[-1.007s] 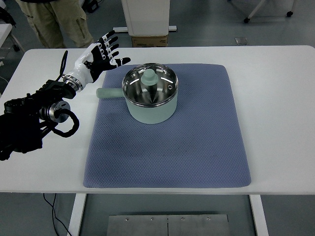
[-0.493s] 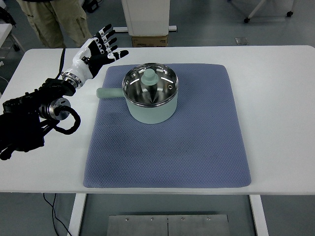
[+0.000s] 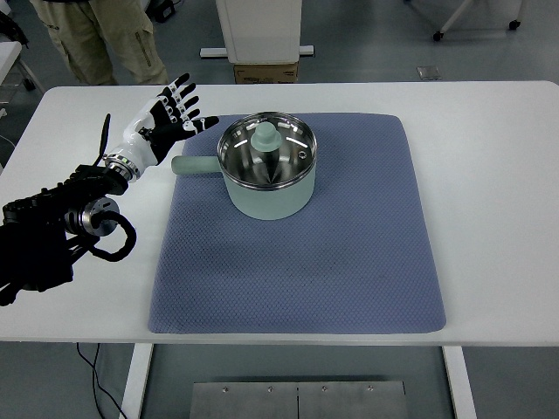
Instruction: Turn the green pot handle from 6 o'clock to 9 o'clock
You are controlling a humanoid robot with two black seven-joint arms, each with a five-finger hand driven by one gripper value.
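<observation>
Left hand [image 3: 164, 120], fingers spread, empty, beside round green pot [image 3: 267, 166] on quilted mat [image 3: 297, 253].

Pot [image 3: 266, 175] on mat [image 3: 297, 253] atop tabletop [image 3: 489, 175], handle [image 3: 196, 165] pointing left toward left hand [image 3: 162, 122] just beyond mat's corner.

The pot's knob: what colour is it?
Pale green, like the pot body; the knob shows in the top view.

Handle [image 3: 193, 165] approach clear from left; pot body [image 3: 267, 177] blocks right.
</observation>
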